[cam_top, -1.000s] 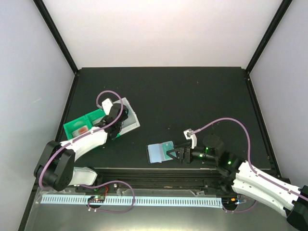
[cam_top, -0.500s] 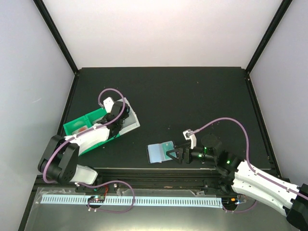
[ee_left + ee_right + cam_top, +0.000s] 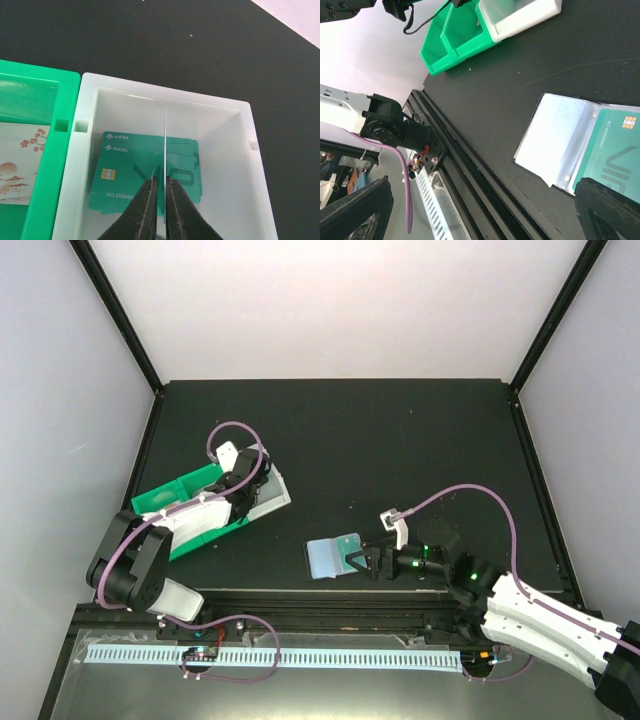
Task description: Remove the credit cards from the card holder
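Observation:
The pale-blue card holder (image 3: 322, 560) (image 3: 560, 132) lies open on the black table, with a teal credit card (image 3: 615, 145) in its right half. My right gripper (image 3: 353, 562) (image 3: 482, 186) stands open at the holder's right edge. My left gripper (image 3: 257, 487) (image 3: 161, 184) hangs inside the white bin (image 3: 165, 97), shut on a thin credit card (image 3: 164, 135) seen edge-on and upright. Beneath it, two teal credit cards (image 3: 125, 167) lie flat on the bin floor. A whitish card with reddish print (image 3: 17, 165) lies in the green tray (image 3: 47, 165).
The green two-compartment tray (image 3: 160, 502) and the white bin (image 3: 277, 487) stand side by side at the left. A black rail (image 3: 470, 170) runs along the table's near edge, just below the holder. A purple cable loops over each arm.
My left arm has shifted a little up and to the right over the white bin. The right arm and the holder have not moved.

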You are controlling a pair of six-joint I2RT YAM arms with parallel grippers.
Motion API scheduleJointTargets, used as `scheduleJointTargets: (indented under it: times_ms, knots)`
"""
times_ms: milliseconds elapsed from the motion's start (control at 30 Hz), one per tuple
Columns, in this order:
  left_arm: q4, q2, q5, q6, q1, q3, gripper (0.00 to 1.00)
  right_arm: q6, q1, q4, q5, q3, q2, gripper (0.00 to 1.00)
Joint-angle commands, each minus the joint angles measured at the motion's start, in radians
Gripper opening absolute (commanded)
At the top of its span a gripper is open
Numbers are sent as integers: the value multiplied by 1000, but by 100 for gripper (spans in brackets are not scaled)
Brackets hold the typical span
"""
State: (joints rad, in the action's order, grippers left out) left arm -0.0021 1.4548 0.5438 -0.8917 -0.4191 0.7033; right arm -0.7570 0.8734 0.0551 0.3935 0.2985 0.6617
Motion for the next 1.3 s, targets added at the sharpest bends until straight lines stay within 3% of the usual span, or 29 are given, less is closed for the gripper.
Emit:
scheduleJointTargets:
  times_ms: [0, 433, 867, 1000, 1267]
  knots:
    - [-6, 21, 26, 13, 8, 38, 10, 20, -1, 15, -22, 13, -5, 100]
    - [-25, 35, 11, 21, 8, 64, 16, 13, -1, 25, -35, 6, -33, 100]
    - [-87, -17, 0, 72, 7, 90, 30, 14, -2, 51, -48, 11, -38, 100]
    - [-101, -73, -33, 106, 8, 88, 41, 8, -1, 73, -55, 16, -44, 100]
    - [-216, -234, -174, 231, 8, 93, 77, 24, -1, 143, -96, 24, -67, 100]
